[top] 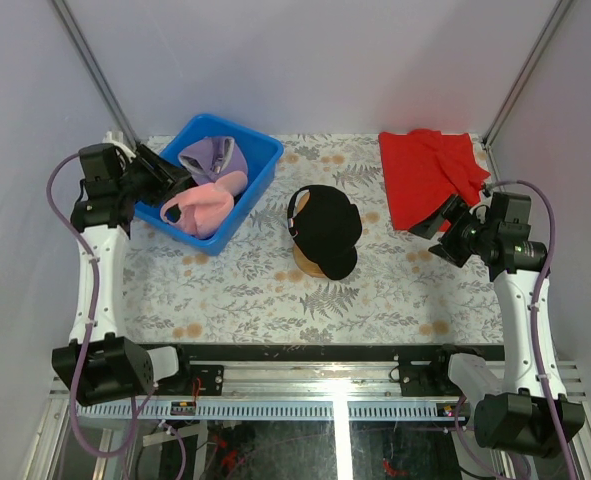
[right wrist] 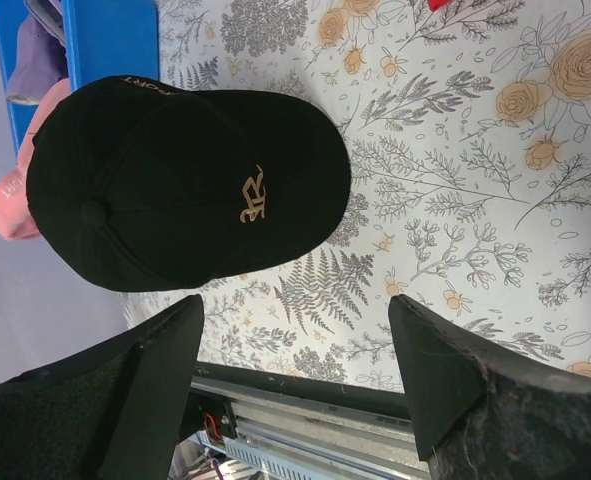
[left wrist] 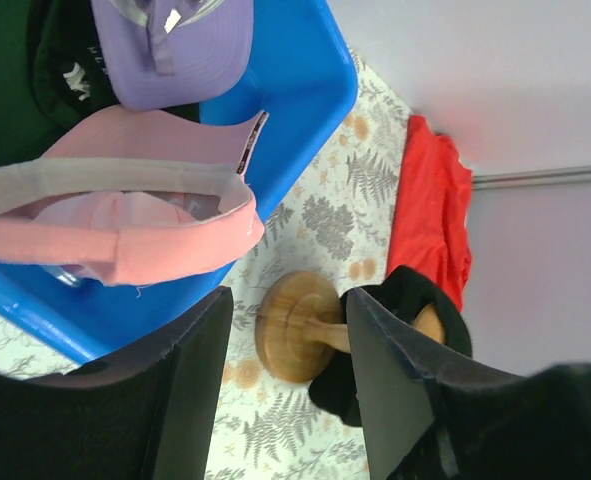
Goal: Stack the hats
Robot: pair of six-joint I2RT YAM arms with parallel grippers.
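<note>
Soft pink fabric baseball cap (left wrist: 125, 235) in blue plastic bin (left wrist: 300, 95): light, floppy; grab stiffer brim, probably. Left pincer (left wrist: 285, 305) spread, empty; right pincer (right wrist: 295, 310) same.

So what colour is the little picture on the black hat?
Gold. The picture on the black hat shows best in the right wrist view.

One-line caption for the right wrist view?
Open right gripper faces the black gold-emblem cap against the floral table.
</note>
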